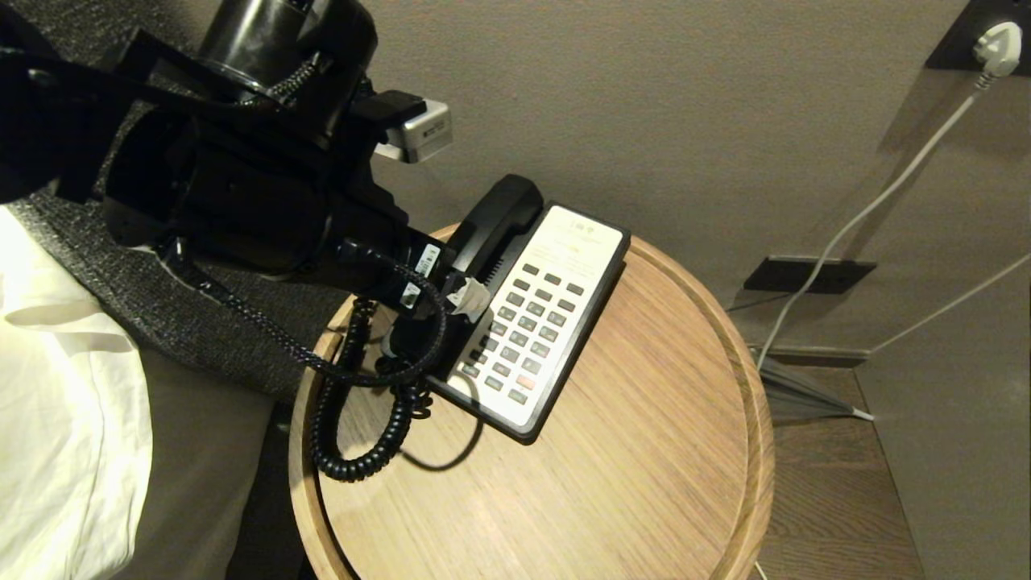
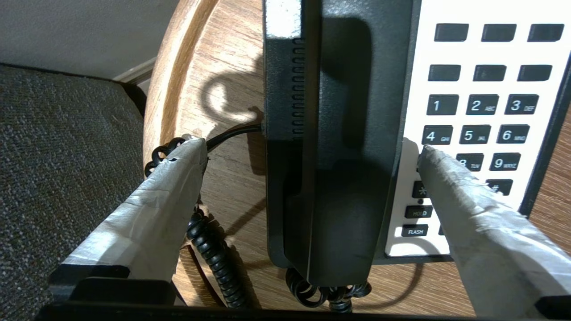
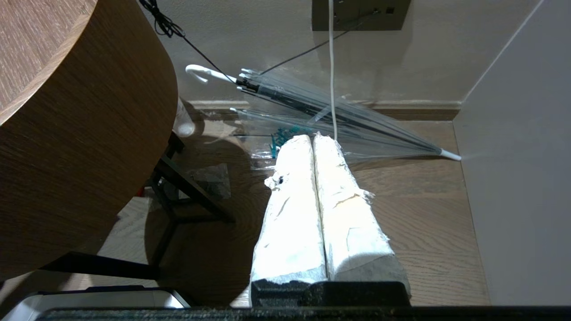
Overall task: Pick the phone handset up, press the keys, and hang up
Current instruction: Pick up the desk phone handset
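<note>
- My left gripper (image 2: 312, 151) is spread as wide as it goes, taped fingers (image 2: 165, 196) straddling the phone handset (image 2: 339, 147) with nothing held.
- The phone handset lies in its cradle on the phone base (image 1: 556, 322), along the side away from the keypad (image 1: 527, 322).
- One finger is over the wooden table (image 1: 644, 451) just outside the phone base, near the coiled cord (image 1: 362, 435); the other hangs over the keypad beside the handset.
- Neither finger is touching the handset; there is a gap on both sides.
- The coiled cord loops off the near end of the phone base and curls across the table toward its rim.
- My right gripper (image 3: 314, 142) is parked low beside the table, fingers pressed together, empty, pointing at the floor and a clear umbrella (image 3: 339, 120) by the wall.
</note>
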### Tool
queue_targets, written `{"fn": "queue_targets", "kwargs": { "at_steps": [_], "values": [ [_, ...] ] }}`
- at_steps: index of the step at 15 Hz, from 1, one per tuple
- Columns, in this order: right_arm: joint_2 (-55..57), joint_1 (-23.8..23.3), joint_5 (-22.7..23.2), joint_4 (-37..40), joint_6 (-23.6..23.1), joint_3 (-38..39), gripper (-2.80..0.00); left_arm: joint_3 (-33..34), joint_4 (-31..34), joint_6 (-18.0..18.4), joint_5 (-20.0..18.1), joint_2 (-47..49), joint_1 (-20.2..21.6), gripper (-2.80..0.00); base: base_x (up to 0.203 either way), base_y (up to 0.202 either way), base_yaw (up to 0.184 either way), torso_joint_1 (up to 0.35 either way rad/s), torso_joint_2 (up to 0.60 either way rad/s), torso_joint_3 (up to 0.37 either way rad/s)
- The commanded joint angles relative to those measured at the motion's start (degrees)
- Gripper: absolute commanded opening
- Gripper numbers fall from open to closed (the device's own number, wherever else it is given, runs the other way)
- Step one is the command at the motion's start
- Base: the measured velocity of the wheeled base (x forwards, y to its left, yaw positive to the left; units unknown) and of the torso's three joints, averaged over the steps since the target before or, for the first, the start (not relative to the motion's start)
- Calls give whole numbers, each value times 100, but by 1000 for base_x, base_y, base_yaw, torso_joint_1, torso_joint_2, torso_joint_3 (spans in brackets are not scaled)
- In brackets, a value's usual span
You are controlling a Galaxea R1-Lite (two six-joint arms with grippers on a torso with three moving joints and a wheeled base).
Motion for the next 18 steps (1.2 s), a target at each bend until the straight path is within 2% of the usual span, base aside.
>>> {"fn": "queue_targets", "kwargs": {
  "at_steps": [1,2,14,18],
  "values": [
    [-2,1,2,-6,5,114,-280,9,28,-1,11,13,6,0,0,0,0,0,0,0],
    [-2,1,2,-6,5,114,-280,1,23,-1,16,17,6,-280,0,0,0,0,0,0],
    [-2,1,2,-6,5,114,-280,-8,13,7,26,-13,-38,-280,0,0,0,0,0,0],
    [-2,1,2,-6,5,114,-280,-109,9,-10,140,-28,-73,-280,0,0,0,0,0,0]
  ]
}}
